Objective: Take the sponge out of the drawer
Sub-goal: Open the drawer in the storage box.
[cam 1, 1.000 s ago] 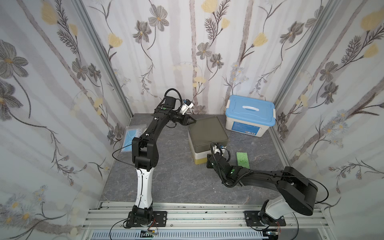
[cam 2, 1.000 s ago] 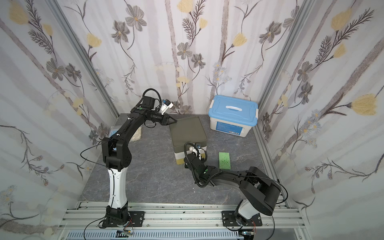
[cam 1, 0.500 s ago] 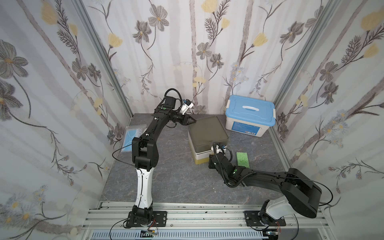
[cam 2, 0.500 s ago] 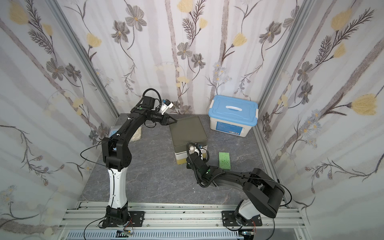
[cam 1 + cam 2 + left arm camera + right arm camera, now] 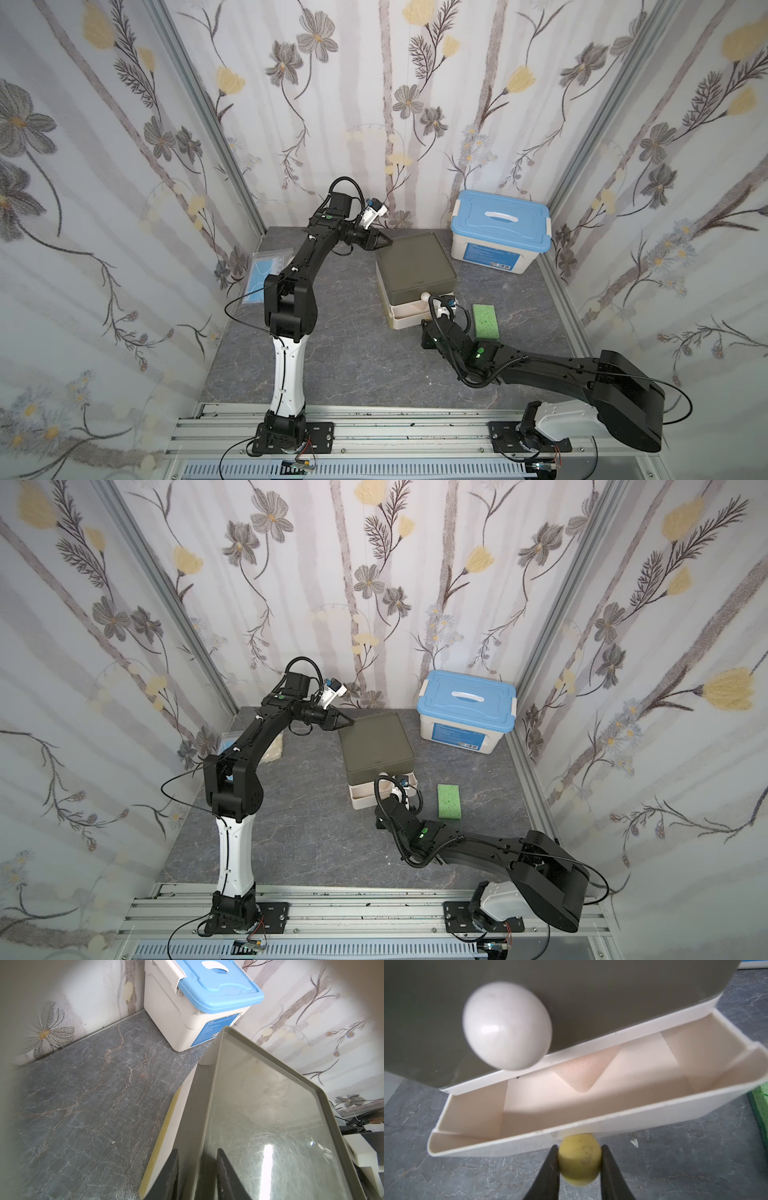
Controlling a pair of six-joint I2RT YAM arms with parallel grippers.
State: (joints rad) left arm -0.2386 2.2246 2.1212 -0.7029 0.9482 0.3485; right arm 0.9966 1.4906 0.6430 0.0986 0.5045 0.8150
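On the table (image 5: 353, 361), just beside the little cabinet (image 5: 415, 266) — a green sponge (image 5: 484, 321), flat and already outside the drawer (image 5: 529, 1148). Looks light, soft and springy, not slippery, nothing to break; probably best pinched across the short width near the middle, from above, with room for give. Lies near the right gripper (image 5: 579, 1147) but apart from it, off to one side and not between the jaws. Those jaws clamped instead on the drawer's yellow knob (image 5: 579, 1165), drawer pulled partly open. Inside, a pale porous patch (image 5: 586, 1068) — sponge or lining, cannot tell. Over at the cabinet's far corner, left gripper (image 5: 197, 1151) with jaws apart at the rim of the grey top (image 5: 270, 1115), well apart from the sponge.
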